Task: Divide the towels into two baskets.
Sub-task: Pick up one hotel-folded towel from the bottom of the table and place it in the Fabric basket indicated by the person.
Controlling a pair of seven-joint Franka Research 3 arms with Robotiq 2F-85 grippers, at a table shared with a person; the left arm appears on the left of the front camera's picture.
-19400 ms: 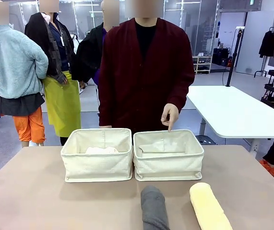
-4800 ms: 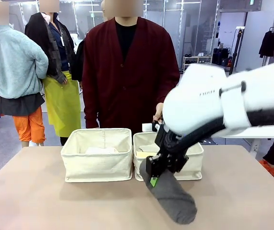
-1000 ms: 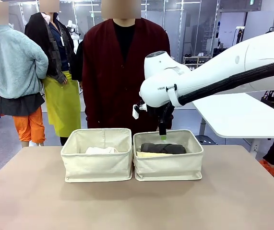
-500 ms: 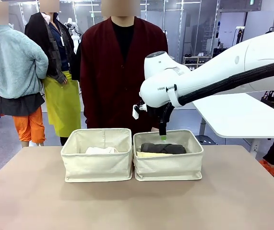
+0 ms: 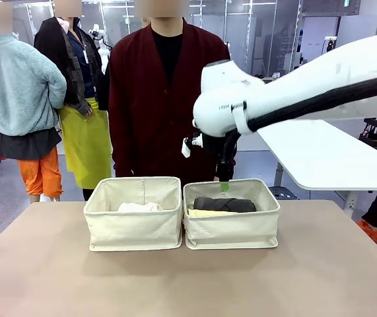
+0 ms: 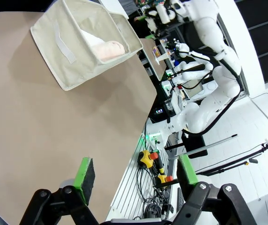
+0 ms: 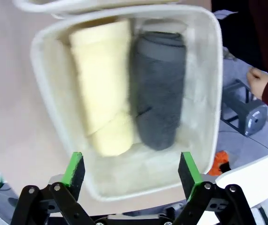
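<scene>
Right hand (image 5: 224,187) is being held just above the right basket (image 5: 232,228), fingers spread fully, nothing gripped; in the right wrist view the green pads (image 7: 74,167) are standing wide either side of the basket's contents with open air between them. Inside that basket the dark grey towel (image 7: 158,89) and the pale yellow towel (image 7: 103,82) are lying side by side, touching, both fully inside the rim. Left basket (image 5: 134,228) is sitting just beside it on the desk (image 5: 188,284); a light-coloured roll (image 5: 139,207) is showing over its front wall, and the left wrist view is picking up one cream roll end (image 6: 108,49) in there, whether a second towel is lying beside it cannot be told. Left hand (image 6: 136,174) is parked open and empty over the desk edge, well apart from both baskets. Judged step: release of the grey towel is finished, placing phase is being closed out. No towels are lying on the desk in front, so the split looks essentially done. Next move as judged: right arm is to be lifted straight up clear of the rolled rim, then drawn back; the soft wall could be snagged and the basket dragged if it is swung sideways too early. Person (image 5: 168,105) is standing behind the baskets, so the retreat path should be kept toward the robot side.
</scene>
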